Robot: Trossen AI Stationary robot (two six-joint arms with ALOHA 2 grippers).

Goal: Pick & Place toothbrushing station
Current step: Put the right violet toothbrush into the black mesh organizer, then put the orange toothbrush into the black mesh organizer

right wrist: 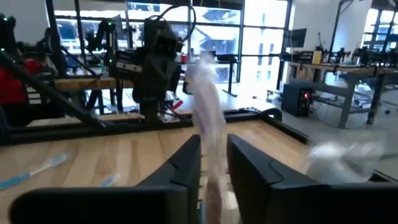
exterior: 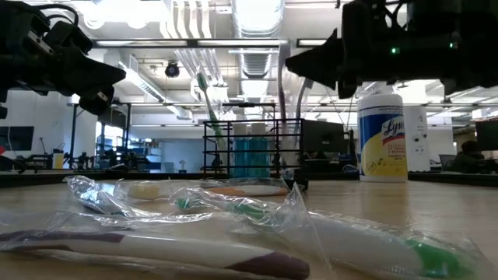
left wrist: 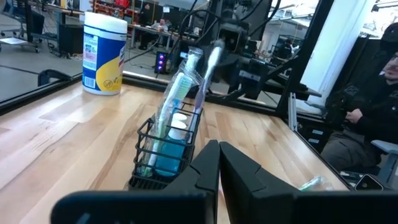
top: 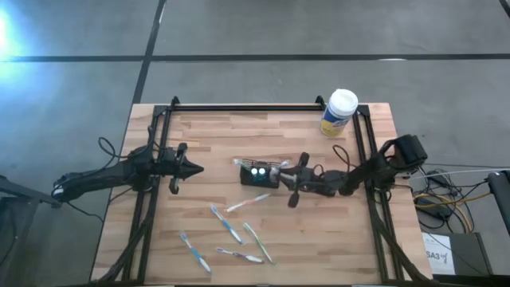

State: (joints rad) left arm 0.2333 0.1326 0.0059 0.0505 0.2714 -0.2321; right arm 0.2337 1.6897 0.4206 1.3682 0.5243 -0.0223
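Wooden table: we log it as the work surface. Disinfectant-wipes canister: far right corner, not ours. Left gripper: waiting left of centre, fingers together, holding nothing. Right gripper: beside the holder, fingers opening around a wrapped toothbrush. Black mesh holder: mid-table, two blue bottles and brushes inside. Loose wrapped toothbrushes: near front edge. We judge each brush should go in upright, lowered slowly, clear of the rim.

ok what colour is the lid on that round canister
White; the canister has a white lid over a yellow label, clearest in the high view.
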